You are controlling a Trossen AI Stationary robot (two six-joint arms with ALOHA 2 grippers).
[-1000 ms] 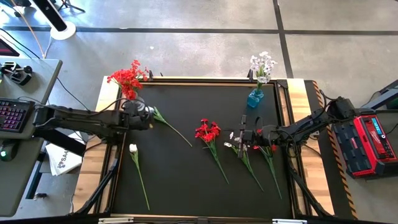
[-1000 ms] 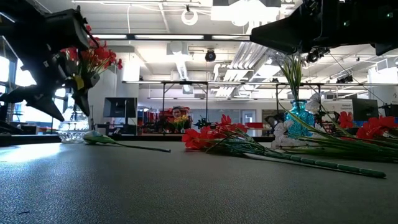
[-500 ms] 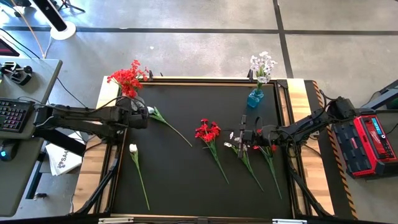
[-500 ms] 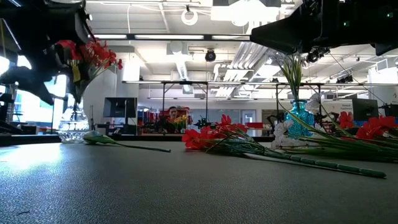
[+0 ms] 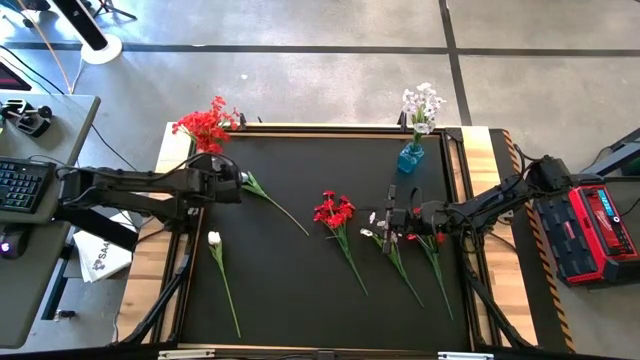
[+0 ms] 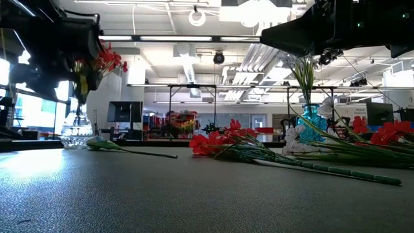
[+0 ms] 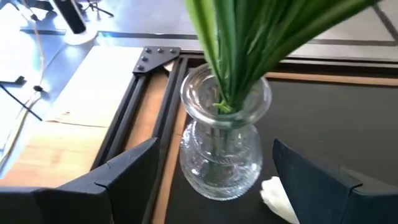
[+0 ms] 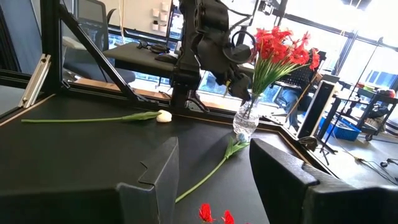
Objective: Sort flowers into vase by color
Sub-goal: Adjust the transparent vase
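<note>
Red flowers (image 5: 205, 125) stand with their green stems in a clear glass vase (image 7: 224, 146) at the table's far left corner. My left gripper (image 5: 222, 178) is open and empty, just on the near side of this vase, fingers either side of it without touching. White flowers (image 5: 422, 103) stand in a blue vase (image 5: 410, 157) at the far right. On the mat lie two white-bud stems (image 5: 214, 240) (image 5: 262, 195), a red spray (image 5: 333, 210), a white spray (image 5: 378, 232) and another red spray (image 5: 436, 240). My right gripper (image 5: 392, 220) is open and empty above the right-hand sprays.
A black mat (image 5: 300, 290) covers the table inside a wooden frame (image 5: 165, 160). A desk with a keyboard (image 5: 20, 185) stands left of the table, and a red case (image 5: 590, 235) stands to its right. The mat's near middle is bare.
My left gripper has risen beside the clear vase, staying empty. The red flowers stay in the vase. My right arm has kept still.
</note>
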